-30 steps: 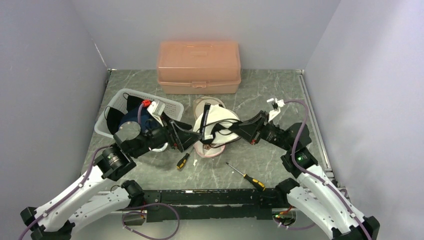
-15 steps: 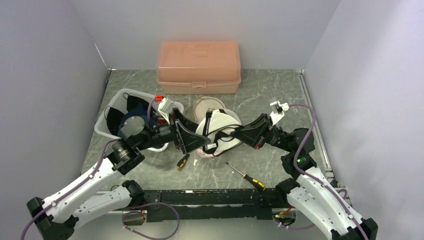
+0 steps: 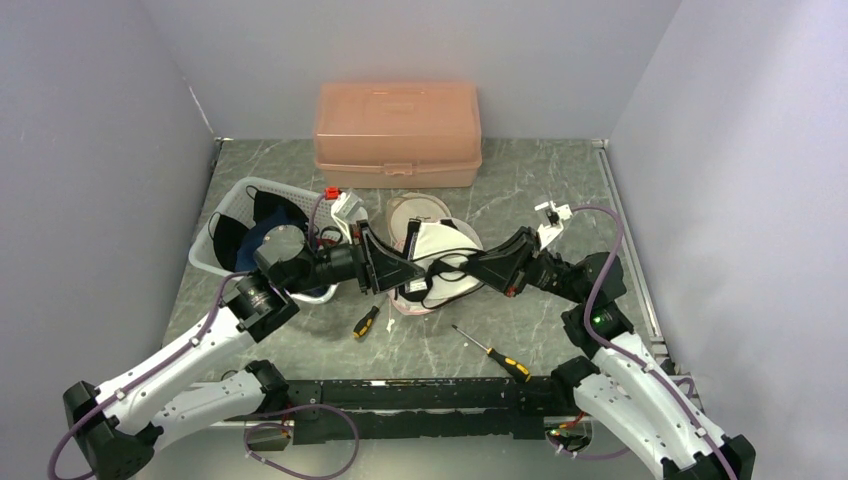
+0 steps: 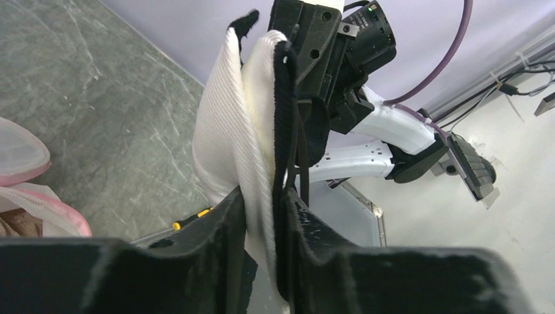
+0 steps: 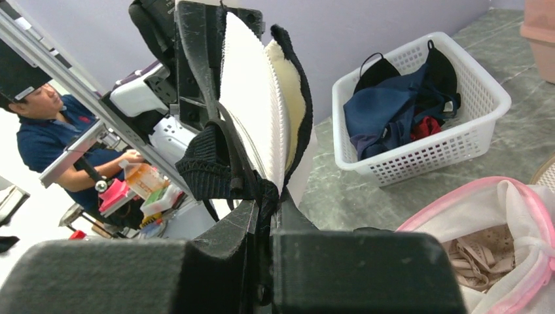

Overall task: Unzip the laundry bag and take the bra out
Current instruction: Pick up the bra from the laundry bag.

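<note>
A white bra (image 3: 440,252) with black trim hangs above the table between both arms. My left gripper (image 3: 407,268) comes in from the left, and in the left wrist view its jaws (image 4: 262,216) press on the bra's white cup (image 4: 229,131). My right gripper (image 3: 463,264) holds the other side, shut (image 5: 265,209) on the bra's black edge (image 5: 255,111). The pink-rimmed mesh laundry bag (image 3: 408,303) lies open on the table below them. It also shows in the right wrist view (image 5: 504,222), with beige straps inside it.
A white basket (image 3: 222,222) of dark clothes stands at the left (image 5: 484,124). A pink lidded box (image 3: 398,135) sits at the back. A short screwdriver (image 3: 365,322) and a long one (image 3: 495,355) lie near the front edge.
My left gripper has swung right from beside the basket to the bra and has closed from wide open onto its cup. The right gripper has kept its hold, shifting only slightly.
</note>
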Controlling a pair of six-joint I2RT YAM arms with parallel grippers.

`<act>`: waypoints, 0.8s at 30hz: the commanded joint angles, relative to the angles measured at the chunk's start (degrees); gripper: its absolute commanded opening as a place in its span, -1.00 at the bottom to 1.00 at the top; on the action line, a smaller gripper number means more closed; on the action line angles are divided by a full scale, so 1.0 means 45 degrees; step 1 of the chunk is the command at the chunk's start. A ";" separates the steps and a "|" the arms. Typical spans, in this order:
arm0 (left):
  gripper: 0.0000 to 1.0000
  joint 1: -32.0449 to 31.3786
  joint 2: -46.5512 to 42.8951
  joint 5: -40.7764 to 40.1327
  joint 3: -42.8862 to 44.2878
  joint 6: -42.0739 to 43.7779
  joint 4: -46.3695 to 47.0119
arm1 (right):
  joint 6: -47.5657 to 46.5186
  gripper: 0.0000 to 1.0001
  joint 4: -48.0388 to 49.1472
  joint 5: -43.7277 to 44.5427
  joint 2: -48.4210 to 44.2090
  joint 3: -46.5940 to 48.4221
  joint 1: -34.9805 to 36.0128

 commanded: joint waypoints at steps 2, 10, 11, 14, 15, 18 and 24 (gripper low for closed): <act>-0.61 0.0009 -0.0081 -0.0310 0.0665 0.0377 -0.0147 | -0.0597 -0.98 -0.0527 0.0179 -0.0182 0.0858 -0.0020; -0.94 0.0007 -0.0481 -0.1732 0.0929 0.0875 -0.1539 | -0.1358 0.95 -0.2960 0.0579 -0.0341 0.1972 -0.0015; -0.94 0.0007 -0.0560 -0.2092 0.1014 0.1001 -0.1933 | -0.1500 0.99 -0.3373 0.0609 -0.0340 0.2235 -0.0021; -0.95 0.0007 -0.0700 -0.3677 0.1449 0.1468 -0.3253 | -0.2194 1.00 -0.4811 0.0859 -0.0386 0.3109 -0.0010; -0.95 0.0007 -0.0707 -0.4315 0.1690 0.1632 -0.3980 | -0.2503 1.00 -0.5299 0.1025 -0.0453 0.3449 -0.0002; -0.95 0.0005 -0.0611 -0.6900 0.2618 0.1940 -0.5878 | -0.3347 1.00 -0.6687 0.2106 -0.0799 0.4248 -0.0019; -0.95 0.0162 0.0022 -1.3115 0.4024 0.1639 -0.9581 | -0.3048 0.99 -0.6982 0.6110 -0.2449 0.3155 -0.0017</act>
